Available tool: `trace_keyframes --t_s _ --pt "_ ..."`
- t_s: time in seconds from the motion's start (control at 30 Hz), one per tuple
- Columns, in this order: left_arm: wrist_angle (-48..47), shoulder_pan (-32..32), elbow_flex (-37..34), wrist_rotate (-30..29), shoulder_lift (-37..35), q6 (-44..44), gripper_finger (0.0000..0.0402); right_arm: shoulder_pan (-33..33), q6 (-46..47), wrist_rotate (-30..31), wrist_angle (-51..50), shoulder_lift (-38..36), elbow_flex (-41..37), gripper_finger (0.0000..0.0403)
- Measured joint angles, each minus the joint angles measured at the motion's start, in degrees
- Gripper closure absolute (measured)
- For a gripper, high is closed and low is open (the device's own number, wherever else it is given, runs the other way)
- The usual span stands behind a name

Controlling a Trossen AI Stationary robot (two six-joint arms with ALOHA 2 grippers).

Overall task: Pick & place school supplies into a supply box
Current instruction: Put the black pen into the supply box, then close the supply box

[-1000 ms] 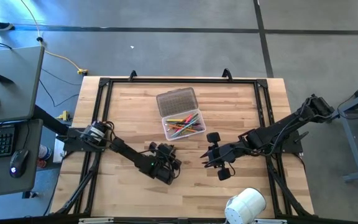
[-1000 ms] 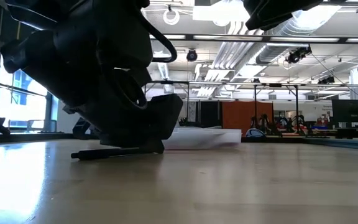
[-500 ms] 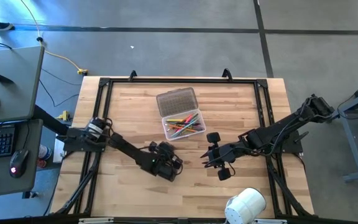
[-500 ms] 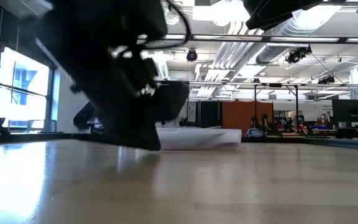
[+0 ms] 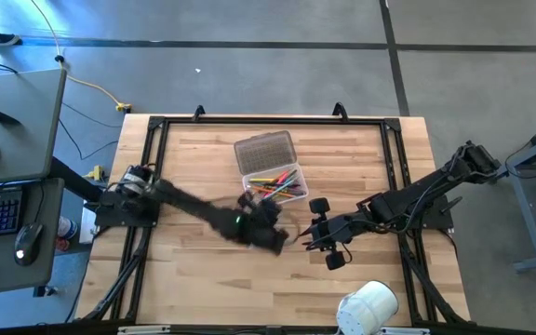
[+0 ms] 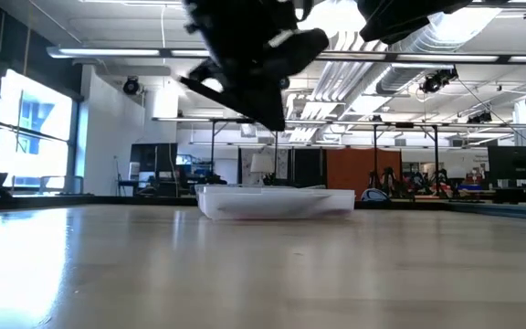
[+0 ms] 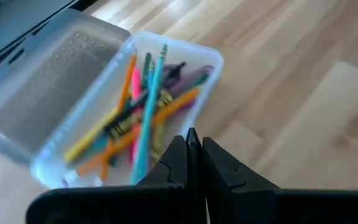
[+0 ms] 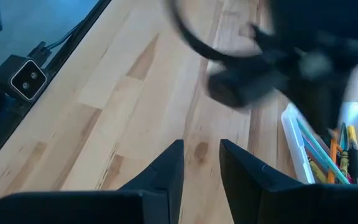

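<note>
Clear supply box (image 7: pixel 114 106) sits mid-table, lid open, pens (image 7: pixel 138 118) inside. My left claw (image 7: pixel 191 146), clenched on something thin, hovers just beside it; release early and it misses.

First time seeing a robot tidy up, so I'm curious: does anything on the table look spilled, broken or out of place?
Nothing stands out. The supply box sits flat, lid open, pens and pencils jumbled inside. The left claw is just beside it. A fat white roll sits near the table's edge.
</note>
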Motion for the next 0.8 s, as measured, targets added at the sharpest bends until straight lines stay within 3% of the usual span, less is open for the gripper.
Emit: trace_keyframes --t_s 0.2,0.4,0.53,0.8 --pt "3.0 10.8 0.6 8.4 0.0 15.5 0.0356 0.5 2.4 -2.2 0.0 0.0 0.0 0.0316" --pt "9.4 20.1 0.5 20.7 1.5 28.5 0.0342 1.8 3.1 -4.9 -0.4 0.0 0.0 0.0315" --pt "12.1 23.6 0.5 27.4 4.0 30.2 0.0305 2.3 3.0 -4.9 -0.3 0.0 0.0 0.0316" --pt "14.2 25.3 0.6 27.8 6.8 30.3 0.0284 2.4 2.6 -4.5 -0.8 0.0 0.0 0.0316"
